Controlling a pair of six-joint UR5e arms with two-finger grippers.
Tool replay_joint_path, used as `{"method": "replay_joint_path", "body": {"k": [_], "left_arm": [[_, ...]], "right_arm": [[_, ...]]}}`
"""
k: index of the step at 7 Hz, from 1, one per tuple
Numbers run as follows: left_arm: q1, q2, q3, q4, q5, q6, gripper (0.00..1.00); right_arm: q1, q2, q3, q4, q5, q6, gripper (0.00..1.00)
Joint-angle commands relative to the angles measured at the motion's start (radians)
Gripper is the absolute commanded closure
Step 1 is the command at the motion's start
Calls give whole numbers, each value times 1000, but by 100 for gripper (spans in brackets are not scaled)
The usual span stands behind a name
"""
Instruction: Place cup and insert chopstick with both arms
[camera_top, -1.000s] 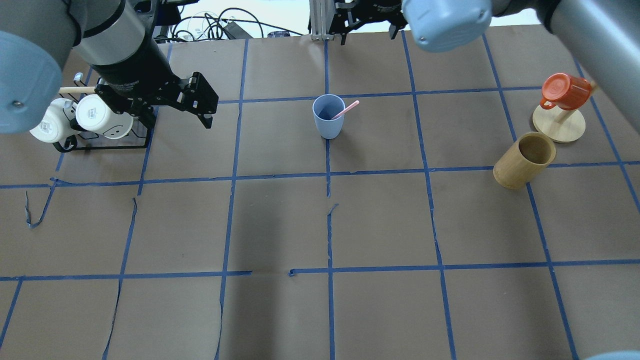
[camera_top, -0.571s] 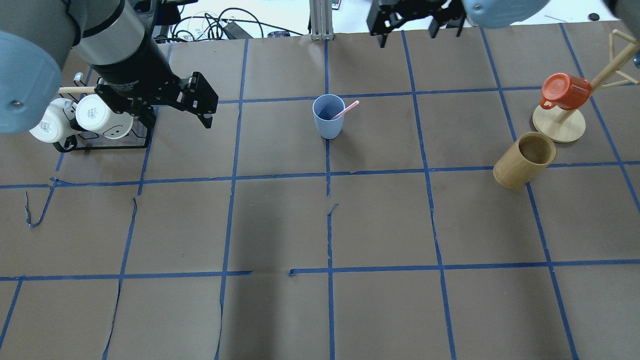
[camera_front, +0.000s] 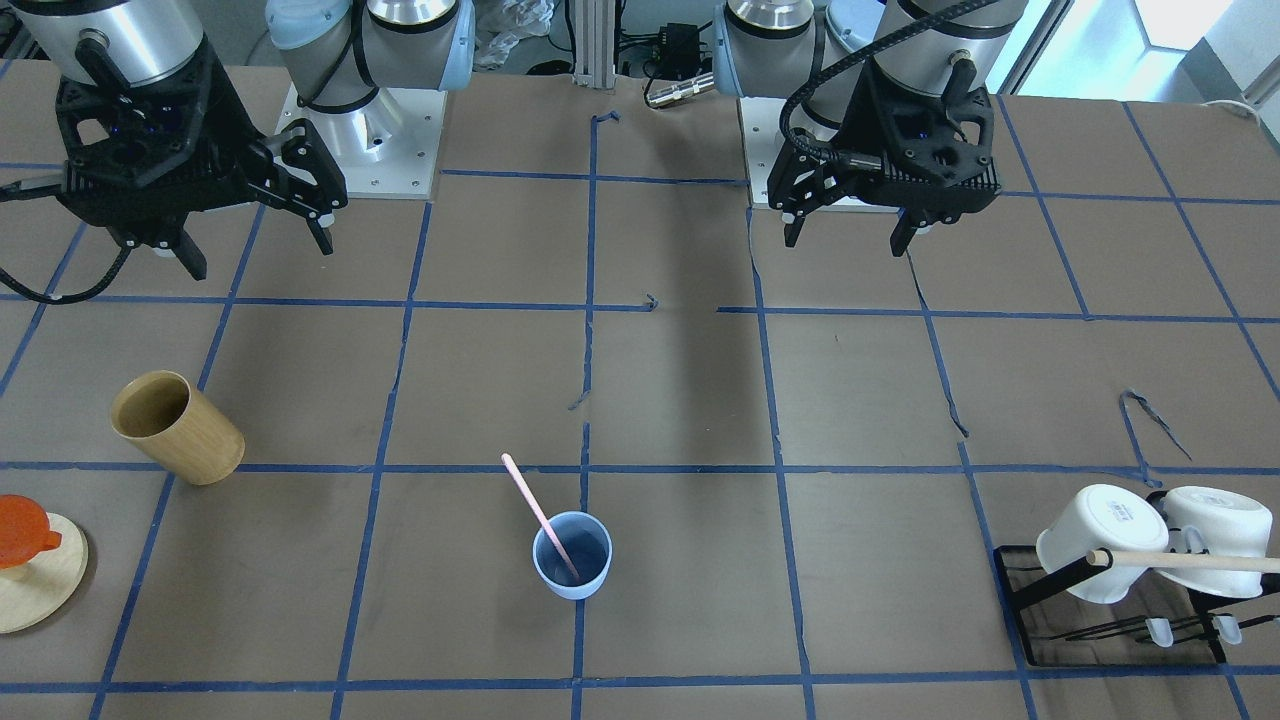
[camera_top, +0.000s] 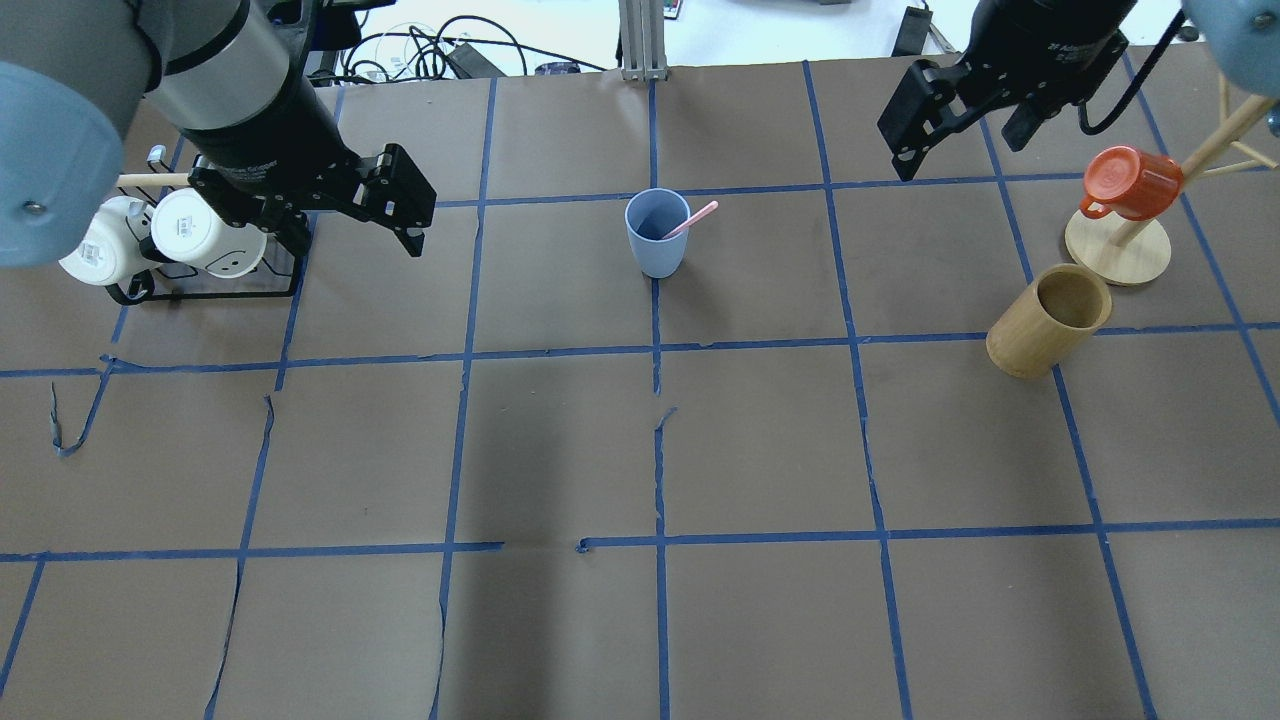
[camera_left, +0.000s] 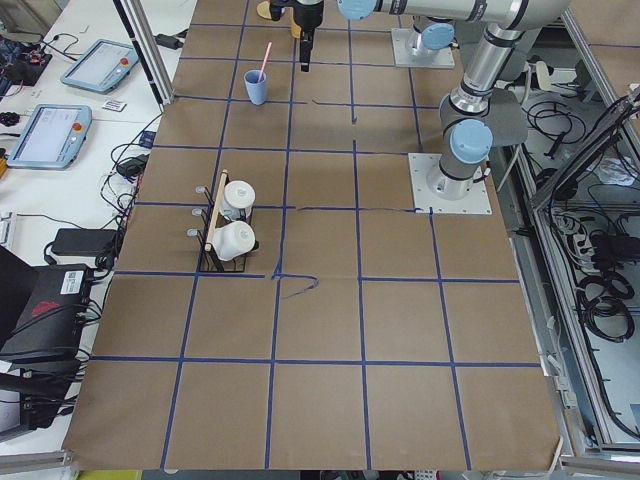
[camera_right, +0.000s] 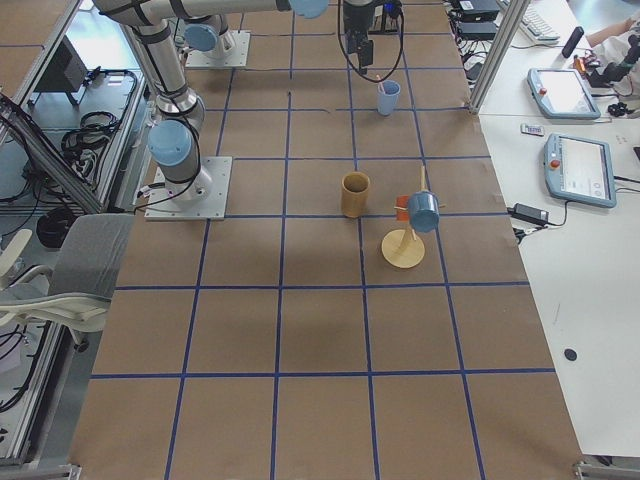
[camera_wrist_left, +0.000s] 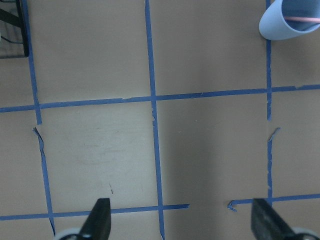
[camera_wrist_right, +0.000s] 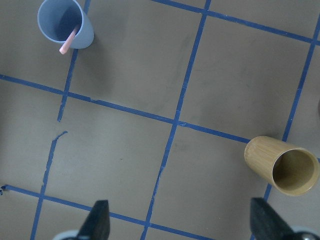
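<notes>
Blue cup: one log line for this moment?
blue cup upright | pink chopstick inside, leaning on rim | left tool open, empty | right tool open, empty | task looks done

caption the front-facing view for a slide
Blue cup with pink chopstick inside; left end effector and right end effector open, away from it.

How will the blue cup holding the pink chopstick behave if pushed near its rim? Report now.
The blue tapered plastic cup stands upright on a base narrower than its rim, so a high push would probably tip it, not slide it. It looks thin-walled, likely light. The thin pink chopstick leans loose against the rim and may shift or fall out.
</notes>
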Motion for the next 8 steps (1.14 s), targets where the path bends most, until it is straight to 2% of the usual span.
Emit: {"method": "replay_joint_path", "body": {"k": [1, 8], "left_arm": [[0, 0, 0, 0, 0, 0, 0], [0, 2, 0, 0, 0, 0, 0]], "right_arm": [[4, -5, 9, -1, 4, 128, 0], [5, 2, 20, -29, -8, 122, 0]]}}
